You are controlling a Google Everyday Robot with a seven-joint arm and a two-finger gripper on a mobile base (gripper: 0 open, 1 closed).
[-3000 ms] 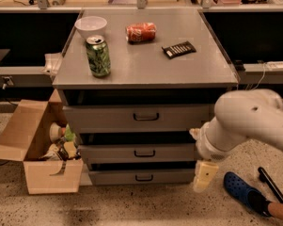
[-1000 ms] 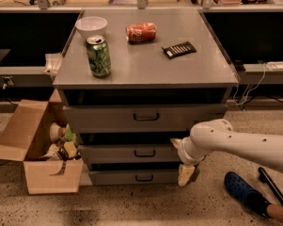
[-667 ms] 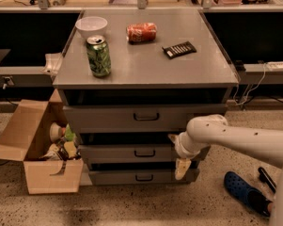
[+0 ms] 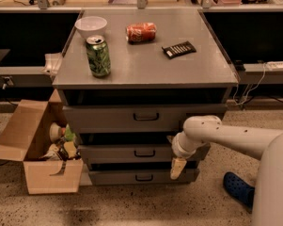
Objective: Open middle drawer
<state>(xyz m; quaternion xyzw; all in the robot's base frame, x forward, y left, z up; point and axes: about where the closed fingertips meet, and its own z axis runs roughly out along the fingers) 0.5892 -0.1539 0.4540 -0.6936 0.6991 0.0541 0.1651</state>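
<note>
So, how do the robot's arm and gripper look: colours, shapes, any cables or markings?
The arm is a smooth, white, rounded tube, with a bulbous joint that carries a few small dark dots. No cables or printed markings show on it. The gripper is pale cream and tapered, darker than the white shell; it is at the right end of the wide grey metal middle drawer.

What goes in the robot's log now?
wide grey metal middle drawer: loop handle untouched | gripper: low, right of handle
</note>
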